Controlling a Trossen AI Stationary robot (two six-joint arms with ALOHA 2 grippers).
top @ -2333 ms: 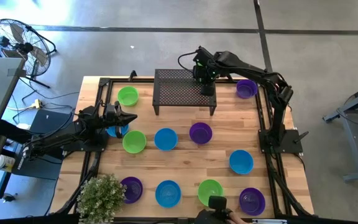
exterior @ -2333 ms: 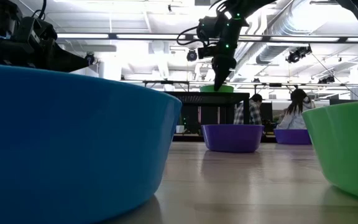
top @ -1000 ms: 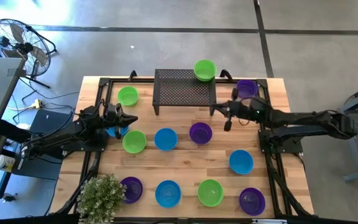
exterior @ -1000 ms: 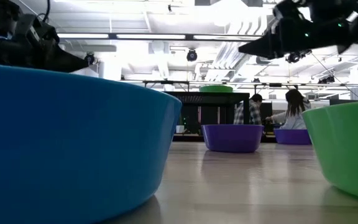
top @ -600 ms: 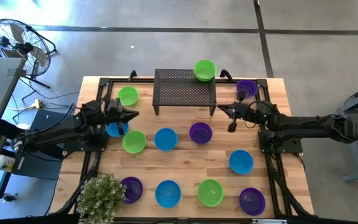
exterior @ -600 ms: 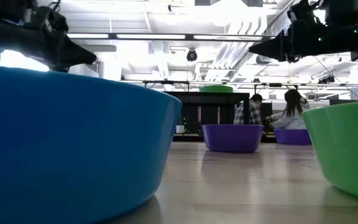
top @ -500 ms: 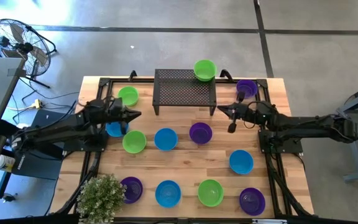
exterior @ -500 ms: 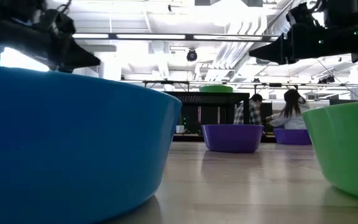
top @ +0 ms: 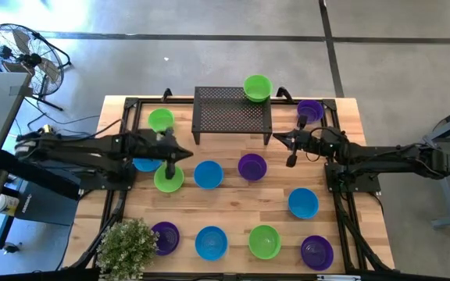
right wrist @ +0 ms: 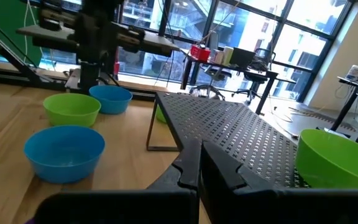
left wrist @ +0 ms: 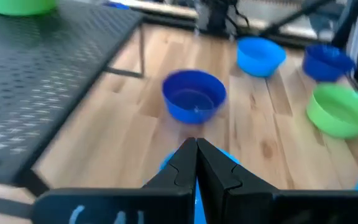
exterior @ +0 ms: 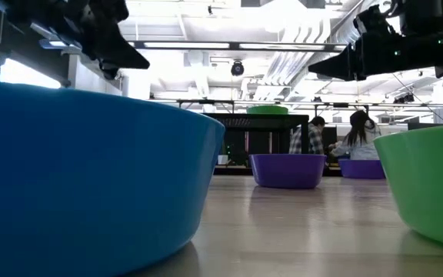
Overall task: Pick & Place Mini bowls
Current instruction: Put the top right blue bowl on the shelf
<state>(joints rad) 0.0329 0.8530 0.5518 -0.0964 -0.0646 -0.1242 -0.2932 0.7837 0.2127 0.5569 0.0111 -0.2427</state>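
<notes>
Hands both pressed together, empty. Left hand (top: 184, 153) hovers left of centre, above a green bowl (top: 168, 179). Right hand (top: 277, 138) hangs right of the rack (top: 231, 113), whose upper right corner carries another green bowl (top: 257, 87). Other bowls dot the surface (top: 233, 203).

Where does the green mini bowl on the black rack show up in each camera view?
High view: green bowl on the black rack, at its far right corner.
Low view: only its rim shows above the rack top, mid-picture.
Left wrist view: top left corner, on the rack.
Right wrist view: right edge, on the rack.
Shared landmark: the black perforated rack.
</notes>
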